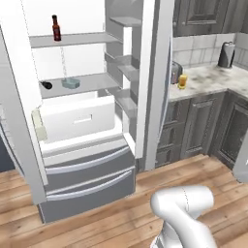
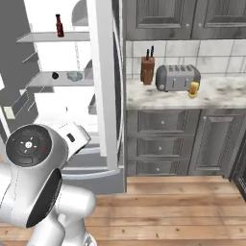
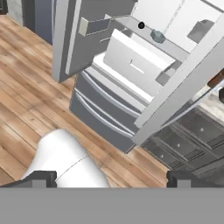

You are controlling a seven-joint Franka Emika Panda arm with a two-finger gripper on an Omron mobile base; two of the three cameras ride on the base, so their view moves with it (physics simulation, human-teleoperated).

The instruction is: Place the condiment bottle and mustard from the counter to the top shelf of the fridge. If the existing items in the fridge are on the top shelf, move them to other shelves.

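1. Standing open, the fridge (image 1: 87,160) shows smooth pale grey-white panels, thin flat shelves and wide drawer fronts with long curved bar handles.
2. On its top shelf (image 1: 82,39) the condiment bottle (image 1: 56,28) stands upright: slim, red-orange, narrow-necked, black-capped.
3. One shelf lower (image 1: 92,83) sit the existing items, a shallow round teal dish (image 1: 70,83) and, just beside it, a small black object (image 1: 46,85), the two apart.
4. A white drawer (image 1: 80,117) below them is pulled partly out, boxy and matte.
5. To the right of the fridge runs the counter (image 2: 226,93), white-grey marbled stone over dark grey panelled cabinet fronts.
6. The mustard (image 2: 193,89), squat and yellow, stands on that stone just beside a rounded brushed-metal toaster (image 2: 177,77); a wooden knife block (image 2: 147,69) stands on the toaster's other side.
7. The gripper (image 3: 112,178) hangs over the warm plank floor (image 3: 26,78), well apart from fridge and counter, its two dark fingertips (image 3: 40,178) spread wide with nothing between them.
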